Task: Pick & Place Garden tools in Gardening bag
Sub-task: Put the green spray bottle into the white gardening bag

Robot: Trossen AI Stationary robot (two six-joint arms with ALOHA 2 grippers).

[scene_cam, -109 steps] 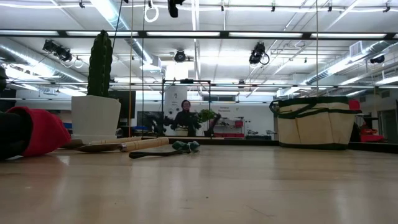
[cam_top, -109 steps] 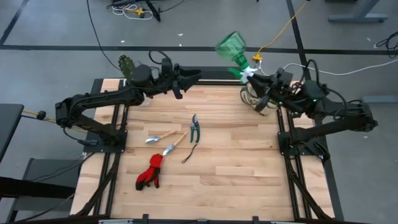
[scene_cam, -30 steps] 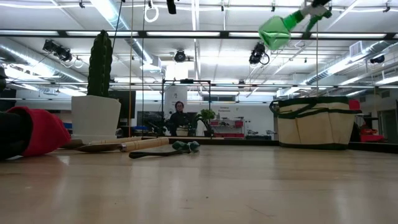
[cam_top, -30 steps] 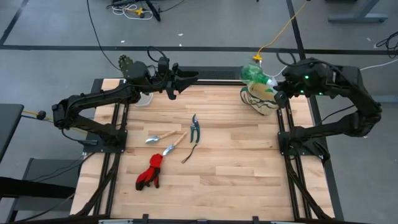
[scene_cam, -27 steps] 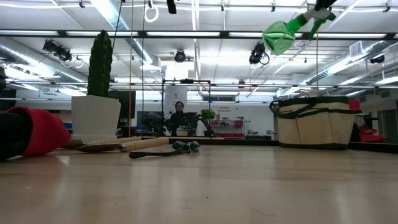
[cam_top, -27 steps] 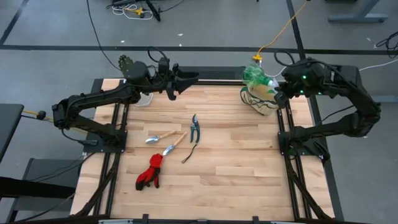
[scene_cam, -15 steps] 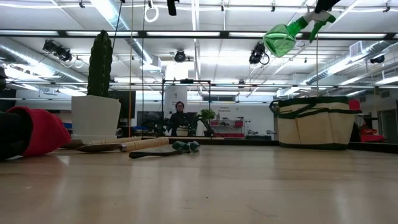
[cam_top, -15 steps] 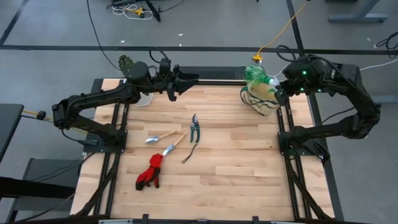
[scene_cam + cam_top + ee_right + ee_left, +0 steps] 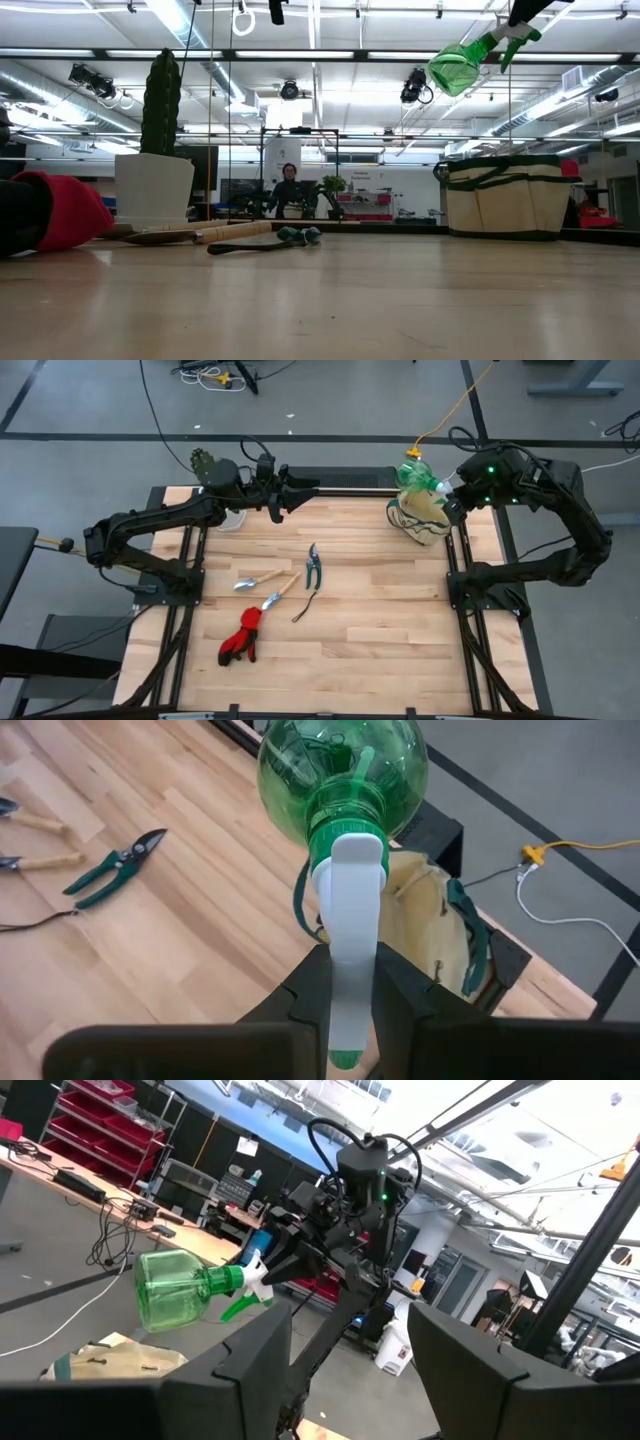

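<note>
Sprayer (image 9: 342, 782) in right gripper (image 9: 350, 985), above bag (image 9: 420, 520)

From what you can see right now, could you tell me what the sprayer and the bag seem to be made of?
Sprayer: looks like clear green plastic, glossy, since the tube inside shows through; its head is white, likely plastic too.
Bag: seems beige woven fabric, matte and slack at the rim, with dark green trim that looks like webbing.

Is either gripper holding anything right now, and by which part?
The right gripper holds the green sprayer by its white trigger head, above the gardening bag. The left gripper holds nothing.
</note>
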